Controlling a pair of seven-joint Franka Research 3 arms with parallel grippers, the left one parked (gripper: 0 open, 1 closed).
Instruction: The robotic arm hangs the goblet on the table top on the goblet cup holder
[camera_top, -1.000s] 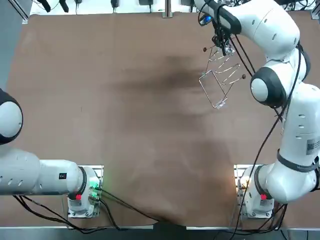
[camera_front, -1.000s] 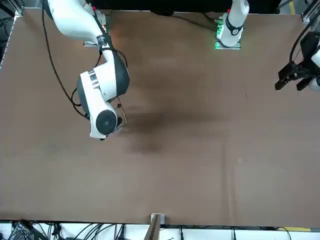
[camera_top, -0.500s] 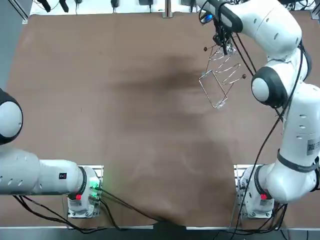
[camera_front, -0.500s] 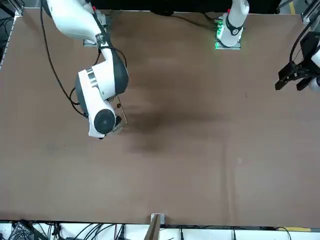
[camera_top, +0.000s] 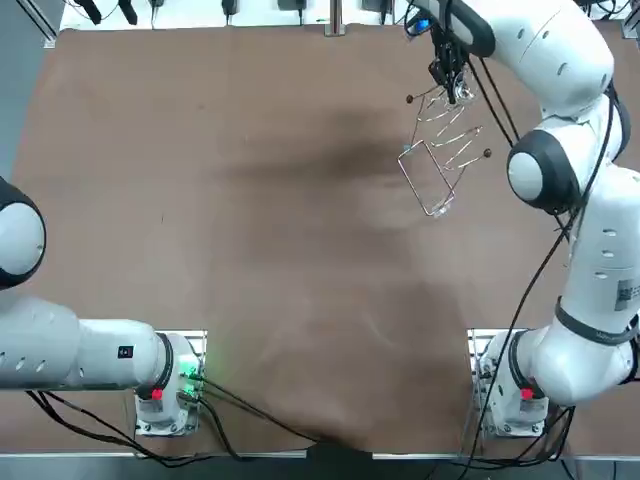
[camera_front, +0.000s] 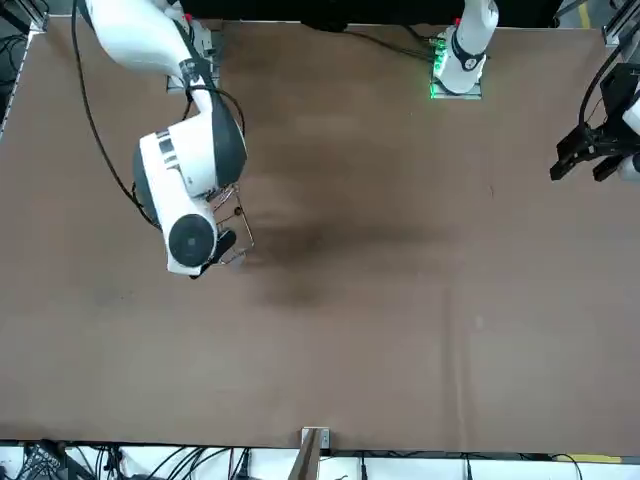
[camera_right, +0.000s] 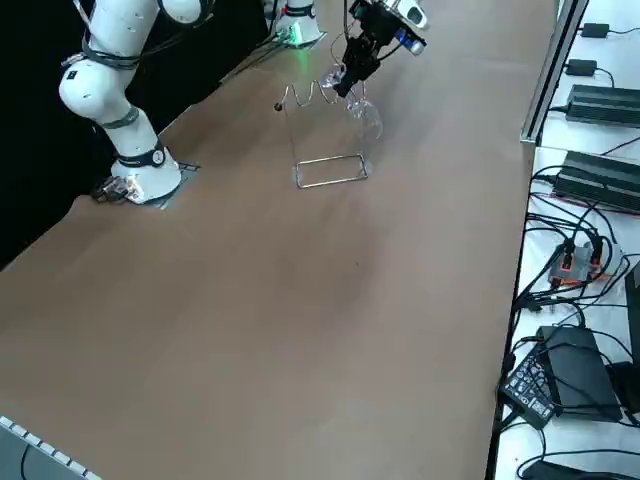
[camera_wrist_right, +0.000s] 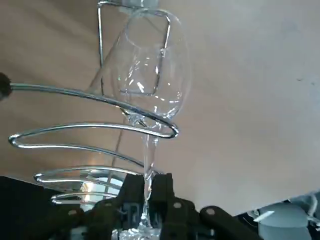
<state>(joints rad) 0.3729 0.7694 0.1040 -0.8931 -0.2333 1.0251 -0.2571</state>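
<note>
A clear goblet (camera_wrist_right: 150, 75) hangs upside down, bowl toward the table. My right gripper (camera_wrist_right: 147, 192) is shut on its stem just under the foot. The stem crosses the rounded tip of one arm of the wire goblet holder (camera_wrist_right: 95, 130). I cannot tell whether it sits inside that loop or just beside it. In the right side view the gripper (camera_right: 350, 78) is at the holder's wavy top rail, and the goblet bowl (camera_right: 367, 118) hangs beside the holder (camera_right: 330, 170). From overhead the gripper (camera_top: 451, 88) is over the far end of the holder (camera_top: 438, 155).
The holder's rectangular wire base (camera_top: 425, 180) rests on the brown table (camera_top: 250, 250) at the far right. Cables and power bricks (camera_right: 590, 100) lie beyond the table's right edge. In the front view my arm (camera_front: 190, 190) hides most of the holder.
My right arm has shifted slightly to the right, carrying the goblet along the holder's top rail. The holder has stayed put.
</note>
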